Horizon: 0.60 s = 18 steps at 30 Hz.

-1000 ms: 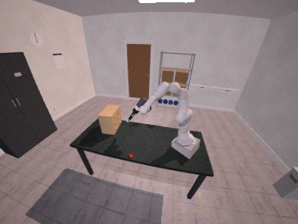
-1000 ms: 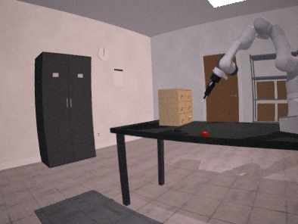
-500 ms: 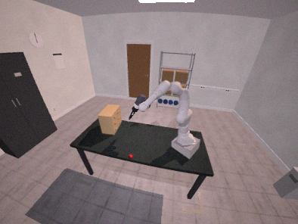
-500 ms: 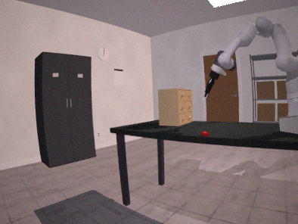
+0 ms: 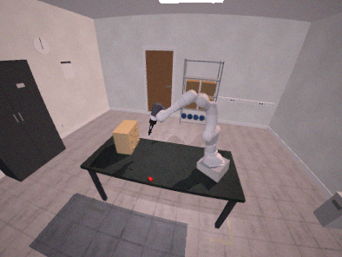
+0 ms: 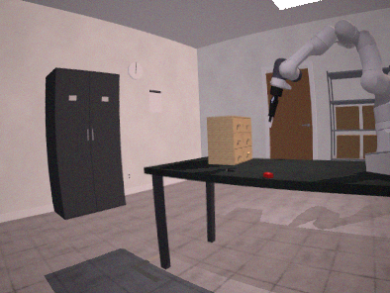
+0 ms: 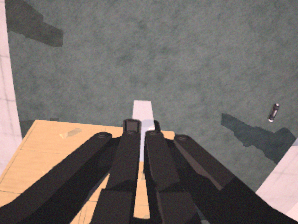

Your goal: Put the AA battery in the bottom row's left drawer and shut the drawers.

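The wooden chest (image 5: 126,136) (image 6: 229,141) (image 7: 40,156) stands upright at the far left end of the black table (image 5: 182,167) (image 6: 307,174). Its drawers look shut. My gripper (image 5: 150,132) (image 6: 271,121) (image 7: 141,114) is shut and empty. It hangs in the air above table height, just beside the chest's drawer side and near its top. A small dark cylinder, the AA battery (image 7: 273,112), lies on the table in the wrist view, far from the fingers. I cannot make it out in the top and exterior views.
A small red object (image 5: 150,179) (image 6: 268,174) lies near the table's front edge. The arm's base (image 5: 213,167) stands at the right end of the table. A dark cabinet (image 5: 22,121) stands by the left wall.
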Tool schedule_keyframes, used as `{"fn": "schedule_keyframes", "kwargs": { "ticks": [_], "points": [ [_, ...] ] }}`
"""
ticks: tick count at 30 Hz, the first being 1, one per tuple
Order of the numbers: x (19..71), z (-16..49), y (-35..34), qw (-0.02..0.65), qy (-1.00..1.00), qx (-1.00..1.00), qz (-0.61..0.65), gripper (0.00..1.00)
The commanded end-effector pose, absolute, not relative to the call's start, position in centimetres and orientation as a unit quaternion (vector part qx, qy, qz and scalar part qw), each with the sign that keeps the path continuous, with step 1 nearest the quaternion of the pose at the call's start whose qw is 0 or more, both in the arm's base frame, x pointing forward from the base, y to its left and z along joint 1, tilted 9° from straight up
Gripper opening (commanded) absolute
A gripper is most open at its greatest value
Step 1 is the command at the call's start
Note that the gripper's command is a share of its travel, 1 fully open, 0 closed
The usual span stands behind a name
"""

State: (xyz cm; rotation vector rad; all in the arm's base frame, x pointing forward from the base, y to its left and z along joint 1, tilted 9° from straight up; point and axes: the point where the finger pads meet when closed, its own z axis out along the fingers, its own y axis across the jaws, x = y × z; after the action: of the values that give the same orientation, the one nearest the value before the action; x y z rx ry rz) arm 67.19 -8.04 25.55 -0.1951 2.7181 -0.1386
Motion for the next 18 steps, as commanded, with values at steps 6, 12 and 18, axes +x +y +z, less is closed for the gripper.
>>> {"fn": "schedule_keyframes", "kwargs": {
  "ticks": [6, 12, 18],
  "points": [
    [64.2, 24.8, -7.8, 0.109, 0.992, -0.045, -0.047, 0.10],
    [63.7, 25.1, -7.8, 0.086, 0.994, -0.044, -0.048, 0.10],
    [63.4, 25.4, -7.8, 0.070, 0.995, -0.043, -0.049, 0.10]
  ]
}}
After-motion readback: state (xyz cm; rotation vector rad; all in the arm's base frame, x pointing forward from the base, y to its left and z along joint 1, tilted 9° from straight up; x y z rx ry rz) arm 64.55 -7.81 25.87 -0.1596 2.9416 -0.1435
